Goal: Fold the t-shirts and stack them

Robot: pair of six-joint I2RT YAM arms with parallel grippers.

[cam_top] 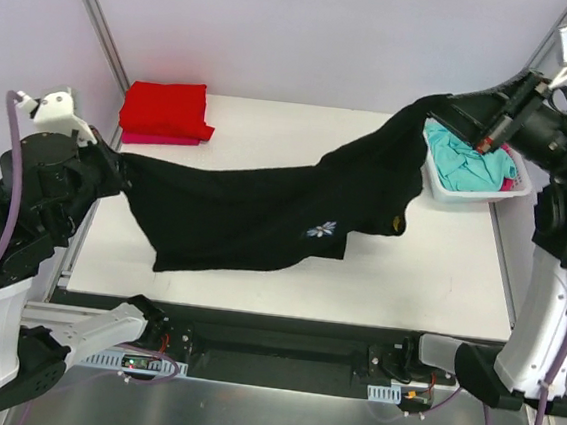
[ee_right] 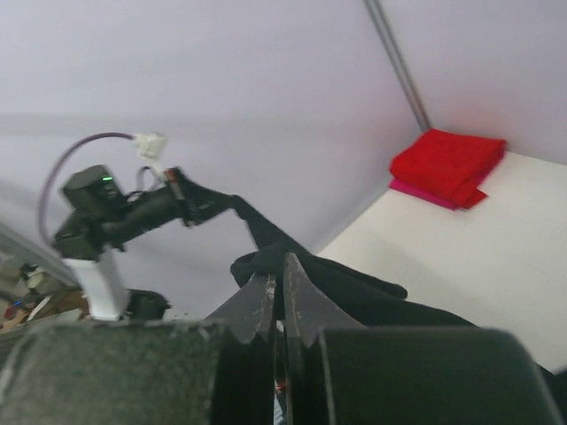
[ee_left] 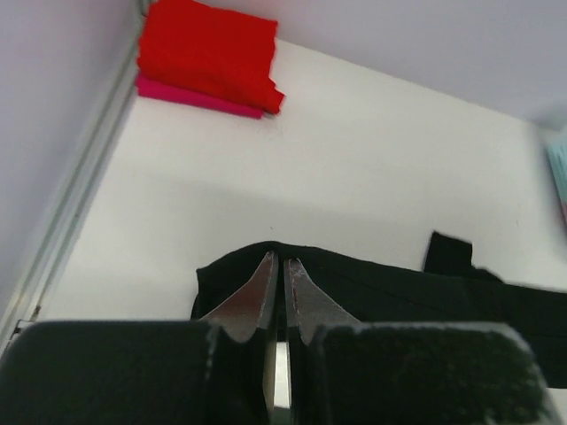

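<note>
A black t-shirt (cam_top: pixel 264 211) with a small white daisy (cam_top: pixel 322 229) hangs stretched above the table between both arms. My left gripper (cam_top: pixel 122 170) is shut on its left end, and my right gripper (cam_top: pixel 442 109) is shut on its raised right end near the basket. In the left wrist view the fingertips (ee_left: pixel 282 263) pinch the black cloth (ee_left: pixel 399 292). The right gripper (ee_right: pixel 276 267) likewise pinches a bunched black fold (ee_right: pixel 354 292). A folded red t-shirt (cam_top: pixel 165 109) lies on a folded pink one (cam_top: pixel 160 140) at the far left corner. A teal t-shirt (cam_top: pixel 464 165) lies crumpled in the basket.
The white mesh basket (cam_top: pixel 476 198) stands at the table's far right edge, under the right arm. The red and pink stack (ee_left: pixel 208 53) sits against the back wall by a metal post. The table's left edge (ee_left: pixel 71 221) runs close to the left gripper.
</note>
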